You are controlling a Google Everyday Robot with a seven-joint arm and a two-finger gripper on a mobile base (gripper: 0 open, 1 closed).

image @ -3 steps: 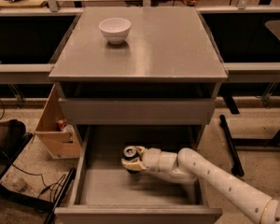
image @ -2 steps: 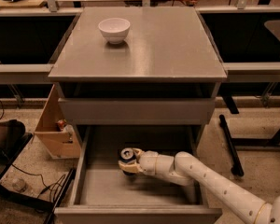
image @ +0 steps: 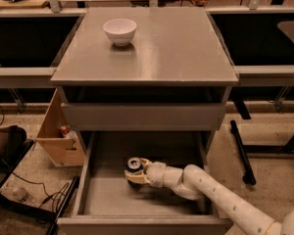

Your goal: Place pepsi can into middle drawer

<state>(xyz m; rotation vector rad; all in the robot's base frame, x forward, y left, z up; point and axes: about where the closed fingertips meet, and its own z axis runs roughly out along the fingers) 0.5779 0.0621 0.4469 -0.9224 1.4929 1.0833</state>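
Reaching in from the lower right, my arm (image: 220, 195) crosses the front right part of the open drawer (image: 112, 199). The gripper (image: 133, 174) sits low inside the drawer, a little left of its centre and about mid-depth. Its fingers are opening around the can (image: 134, 163), one on each side. The can stands upright with its silver top up. I cannot tell whether its base touches the drawer floor. On the ground left of the drawer is an open cardboard box (image: 56, 131). Above the drawer is a closed grey front panel (image: 142, 116), then the cabinet top (image: 176, 48). A white bowl (image: 119, 31) stands on it, back left, well apart from the can.
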